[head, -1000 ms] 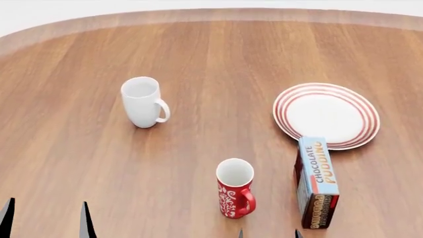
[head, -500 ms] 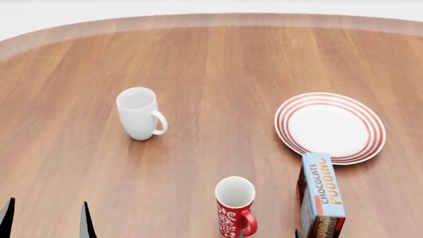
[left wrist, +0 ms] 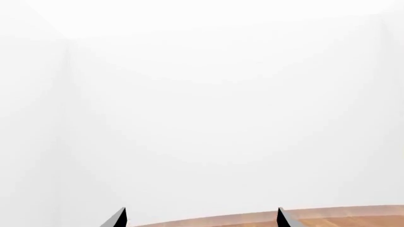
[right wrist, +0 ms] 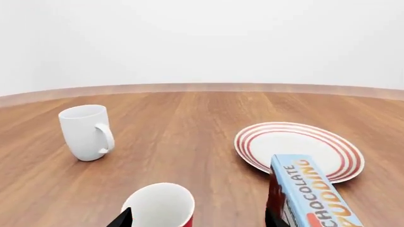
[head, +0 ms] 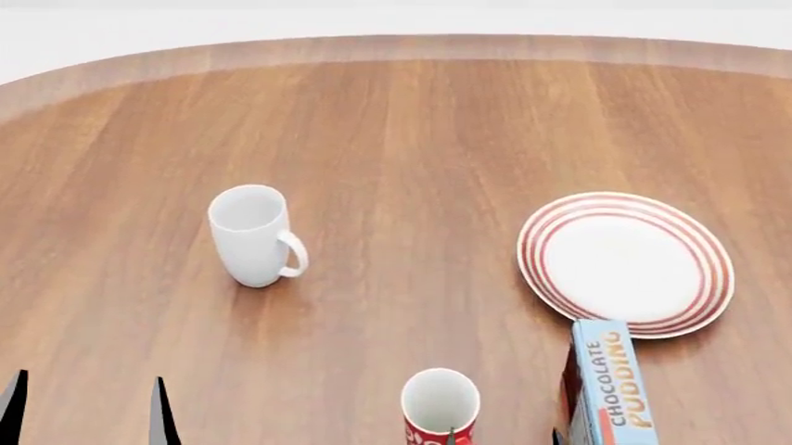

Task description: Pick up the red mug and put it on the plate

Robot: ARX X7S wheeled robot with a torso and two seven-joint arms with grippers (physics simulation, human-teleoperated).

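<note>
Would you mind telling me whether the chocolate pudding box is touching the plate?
Cannot tell. In the head view the chocolate pudding box meets the plate's near rim, and in the right wrist view it overlaps it; neither shows contact or a gap.

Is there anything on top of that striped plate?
Nothing lies on the plate; its white middle is bare. The pudding box stands at its near edge and hides a sliver of rim in the right wrist view.
</note>
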